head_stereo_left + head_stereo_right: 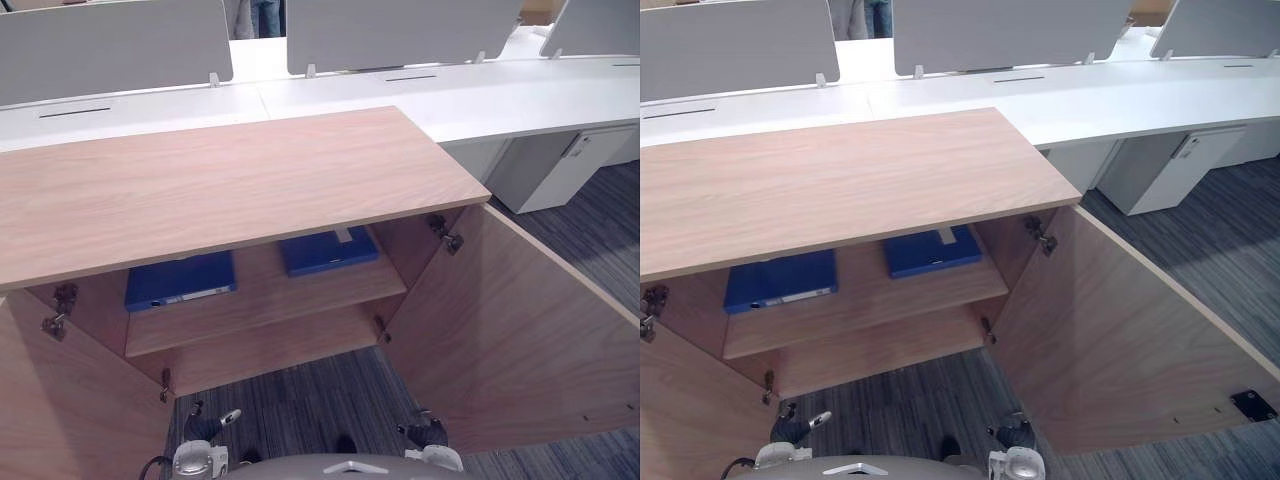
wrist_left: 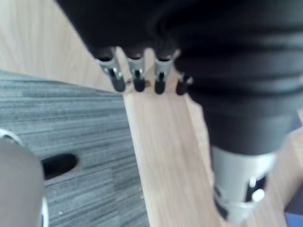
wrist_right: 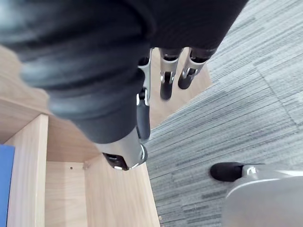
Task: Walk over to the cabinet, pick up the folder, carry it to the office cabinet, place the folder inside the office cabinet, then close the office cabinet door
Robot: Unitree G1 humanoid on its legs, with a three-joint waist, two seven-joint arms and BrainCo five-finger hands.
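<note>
A low wooden cabinet (image 1: 220, 185) stands before me with both doors swung open. On its upper shelf (image 1: 270, 300) lie two blue folders, one at the left (image 1: 180, 280) and one at the right (image 1: 328, 250), both flat. My left hand (image 1: 205, 425) hangs low in front of the cabinet's left side, fingers (image 2: 135, 71) straight and holding nothing. My right hand (image 1: 428, 430) hangs low by the right door (image 1: 510, 330), its fingers (image 3: 165, 75) relaxed and empty. A blue edge of a folder (image 3: 4, 184) shows in the right wrist view.
The left door (image 1: 70, 400) and the right door jut out on either side of me over grey carpet (image 1: 300, 400). Behind the cabinet run white desks (image 1: 480, 95) with grey dividers. A white pedestal unit (image 1: 565, 165) sits under the right desk. A person (image 1: 265, 15) stands far back.
</note>
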